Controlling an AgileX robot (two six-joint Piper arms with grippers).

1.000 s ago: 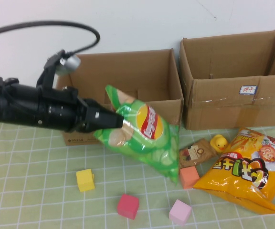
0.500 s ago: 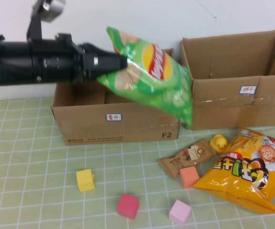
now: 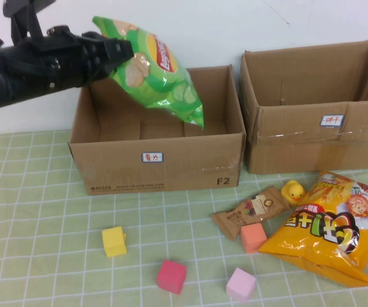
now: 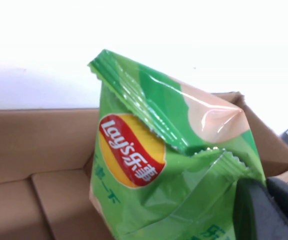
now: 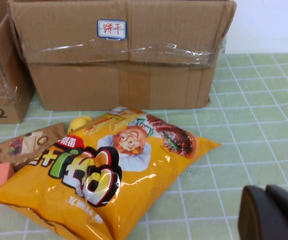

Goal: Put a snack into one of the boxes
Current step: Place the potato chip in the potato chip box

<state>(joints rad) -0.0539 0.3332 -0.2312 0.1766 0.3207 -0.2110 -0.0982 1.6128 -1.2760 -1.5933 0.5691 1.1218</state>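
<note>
High view: the left claw [image 3: 117, 54] is clamped on the top corner of a green chip bag [image 3: 155, 70], holding it up in the air over the left box [image 3: 155, 163], the bag's bottom corner dangling down into the open mouth but not yet resting on the floor of it. The right box [image 3: 312, 137] stands just beside, open as well, nothing visible inside from here. Each box wears a small white label with red writing on its front wall.

From the left wrist view the bag [image 4: 169, 165] fills most of the frame, hanging by its crimped seam, with the claw [image 4: 269, 210] pinching near one corner. It looks light and puffed with air, soft and crinkly, and glossy enough to slip (the foil shines hard under the lamp). The flat sealed seam seems the sensible place to hold, since the belly would only squash and the chips inside would probably crack. It swings at a tilt, so I'd expect it to flop when let go.

On the checked green tabletop [image 3: 37, 243] lie an orange snack bag [image 3: 328, 233], a brown wrapped bar [image 3: 251, 211], a little yellow duck [image 3: 292, 190] and four foam cubes: yellow [image 3: 114, 241], red [image 3: 171, 276], pink [image 3: 241, 284], orange [image 3: 253, 237].

The right claw [image 5: 271, 212] sits well above the tabletop beside the orange bag, its fingers together, holding nothing.
</note>
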